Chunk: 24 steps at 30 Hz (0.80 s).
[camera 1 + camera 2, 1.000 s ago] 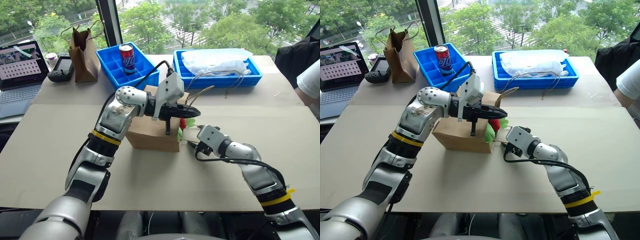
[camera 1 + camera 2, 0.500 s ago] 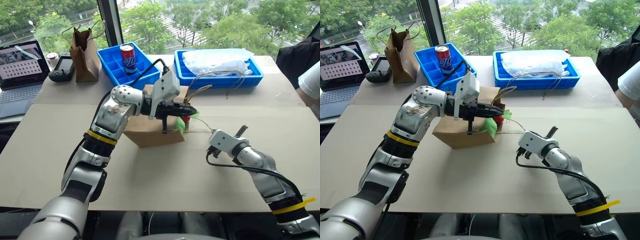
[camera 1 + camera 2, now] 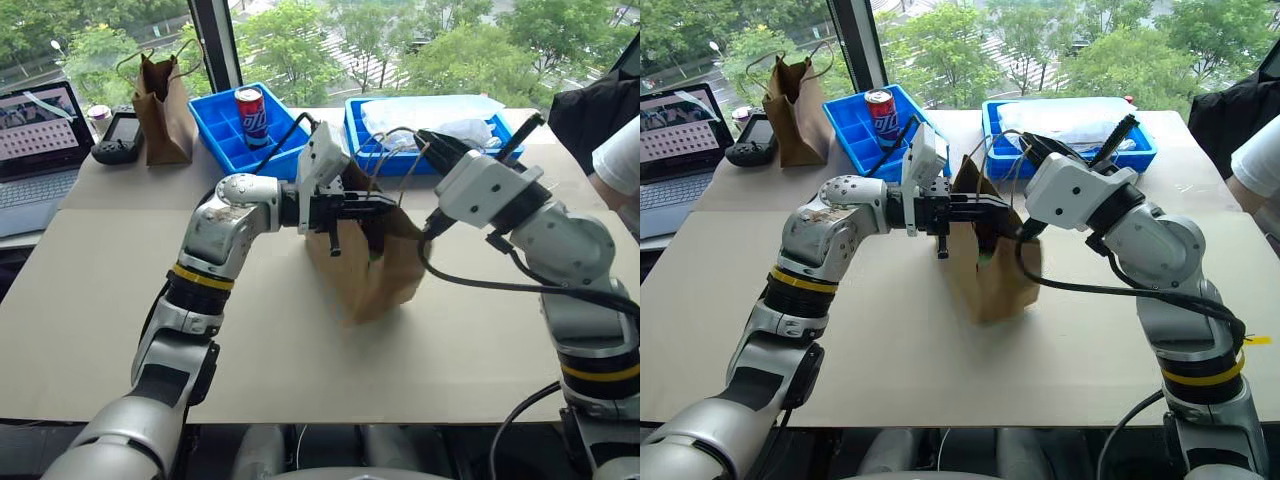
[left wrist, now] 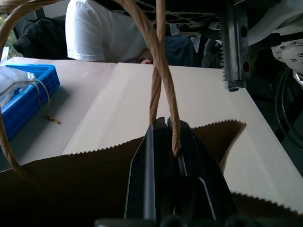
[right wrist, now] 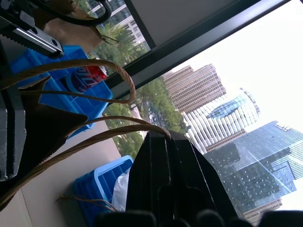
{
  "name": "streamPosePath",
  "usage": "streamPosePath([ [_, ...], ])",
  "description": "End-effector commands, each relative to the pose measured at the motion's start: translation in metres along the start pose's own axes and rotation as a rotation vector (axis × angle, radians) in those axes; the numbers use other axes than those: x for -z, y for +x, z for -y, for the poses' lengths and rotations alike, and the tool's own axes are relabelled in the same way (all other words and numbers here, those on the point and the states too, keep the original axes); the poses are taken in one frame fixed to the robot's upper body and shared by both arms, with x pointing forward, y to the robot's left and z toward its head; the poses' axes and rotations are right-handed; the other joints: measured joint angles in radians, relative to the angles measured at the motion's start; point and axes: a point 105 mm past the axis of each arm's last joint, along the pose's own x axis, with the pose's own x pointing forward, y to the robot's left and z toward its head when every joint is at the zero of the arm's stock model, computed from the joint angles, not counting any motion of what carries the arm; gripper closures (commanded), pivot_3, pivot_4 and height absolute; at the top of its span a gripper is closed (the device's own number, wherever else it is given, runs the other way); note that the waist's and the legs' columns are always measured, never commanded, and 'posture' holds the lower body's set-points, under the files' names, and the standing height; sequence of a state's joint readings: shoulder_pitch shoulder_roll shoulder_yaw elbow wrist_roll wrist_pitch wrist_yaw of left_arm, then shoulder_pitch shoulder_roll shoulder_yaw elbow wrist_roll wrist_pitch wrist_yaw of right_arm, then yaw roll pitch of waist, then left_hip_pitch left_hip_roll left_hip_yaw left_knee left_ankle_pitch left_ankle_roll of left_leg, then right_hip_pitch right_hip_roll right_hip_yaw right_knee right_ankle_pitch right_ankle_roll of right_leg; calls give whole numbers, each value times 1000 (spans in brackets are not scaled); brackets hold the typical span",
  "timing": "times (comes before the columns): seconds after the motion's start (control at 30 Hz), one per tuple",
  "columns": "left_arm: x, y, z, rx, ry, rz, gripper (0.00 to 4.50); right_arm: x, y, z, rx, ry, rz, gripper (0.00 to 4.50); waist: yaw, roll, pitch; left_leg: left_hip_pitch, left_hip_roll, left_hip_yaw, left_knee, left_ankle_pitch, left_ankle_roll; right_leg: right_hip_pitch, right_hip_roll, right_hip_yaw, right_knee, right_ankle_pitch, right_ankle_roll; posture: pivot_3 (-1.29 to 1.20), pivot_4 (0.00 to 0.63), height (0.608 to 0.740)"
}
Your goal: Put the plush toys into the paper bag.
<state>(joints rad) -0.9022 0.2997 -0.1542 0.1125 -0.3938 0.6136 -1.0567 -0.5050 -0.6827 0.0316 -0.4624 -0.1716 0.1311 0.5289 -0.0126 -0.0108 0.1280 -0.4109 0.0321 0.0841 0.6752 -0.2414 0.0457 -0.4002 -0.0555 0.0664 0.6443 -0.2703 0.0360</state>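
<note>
plain brown kraft paper bag [image 3: 992,275] with tan twisted-cord handles [image 4: 156,85], black gripper fingers [image 4: 163,156] on both arms, a peek of green [image 3: 985,258] just under the left jaws, bright blue trays [image 3: 1072,140] beyond

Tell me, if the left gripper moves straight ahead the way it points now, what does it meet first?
Probably the right gripper or its arm: the left gripper, shut on the paper bag handle, points across the bag mouth toward it. Depth is unclear.
</note>
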Motion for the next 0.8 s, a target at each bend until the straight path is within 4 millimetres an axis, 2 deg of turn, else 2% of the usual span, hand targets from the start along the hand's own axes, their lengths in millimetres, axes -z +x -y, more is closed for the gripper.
streamPosePath([
  [0.03,-6,-16,-3,-47,4,7,4500,-19,1,-3,-22,36,56,4436,0,0,0,0,0,0,0,0,0,0,0,0,0,0,0,0,150,724],
  [0.17,8,-36,-8,-107,-2,-60,4500,-18,-4,-19,-79,74,19,4436,0,0,0,-1,0,0,0,0,0,-2,-1,0,2,0,0,0,150,724],
  [0.23,9,-42,-12,-126,6,-77,4500,-14,-7,-22,-102,77,-13,4436,1,0,0,-1,0,0,0,0,0,-2,-1,0,1,0,0,0,150,724],
  [0.3,8,-45,-14,-132,11,-80,4500,-12,-9,-22,-104,76,-33,4436,4,0,0,-2,0,1,0,0,-1,-2,-1,0,1,0,0,0,150,724],
  [0.4,1,-49,-25,-181,34,-64,4500,-5,-10,-9,-80,65,-86,4436,6,0,0,-2,0,1,1,0,-1,-2,-1,0,1,0,0,0,150,724],
  [0.5,-17,-45,-32,-195,40,-4,4500,-5,-6,7,-68,44,-104,4436,4,0,0,-2,0,1,1,0,-1,-3,-1,0,1,0,0,0,150,724],
  [0.6,-24,-41,-30,-178,33,26,4500,-6,-3,11,-69,43,-109,4436,3,0,0,-3,0,1,0,0,-1,-3,0,0,1,0,0,0,150,724],
  [0.7,-31,-37,-27,-164,21,52,4500,-7,-2,14,-70,43,-120,4436,2,0,0,-3,0,1,0,0,0,-4,0,0,1,0,0,0,150,724],
  [0.8,-26,-37,-24,-153,26,27,4500,-11,-1,8,-96,62,-111,4436,1,0,0,-4,0,1,0,0,0,-4,0,0,2,0,0,0,150,724],
])
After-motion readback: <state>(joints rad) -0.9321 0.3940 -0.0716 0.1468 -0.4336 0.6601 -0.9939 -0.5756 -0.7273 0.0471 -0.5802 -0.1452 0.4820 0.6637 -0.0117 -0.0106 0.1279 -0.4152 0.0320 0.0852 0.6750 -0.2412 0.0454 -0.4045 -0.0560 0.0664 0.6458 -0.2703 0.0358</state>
